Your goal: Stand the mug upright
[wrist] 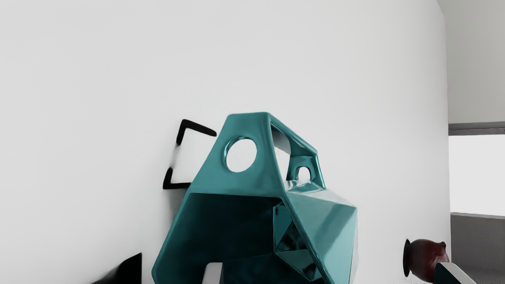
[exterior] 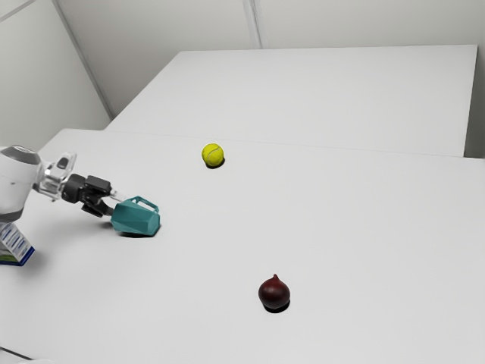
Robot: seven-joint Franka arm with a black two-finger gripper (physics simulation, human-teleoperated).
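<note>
Teal mug (exterior: 136, 218) lies sideways, mouth toward the wide-apart claw (exterior: 114, 205), whose one-wall pinch could let it twist.

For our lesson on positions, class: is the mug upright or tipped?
Tipped. The mug lies on its side, with its handle up and its mouth facing the gripper.

No text could be read; the marks on the box (exterior: 14, 244) at the exterior view's left were too small.
</note>
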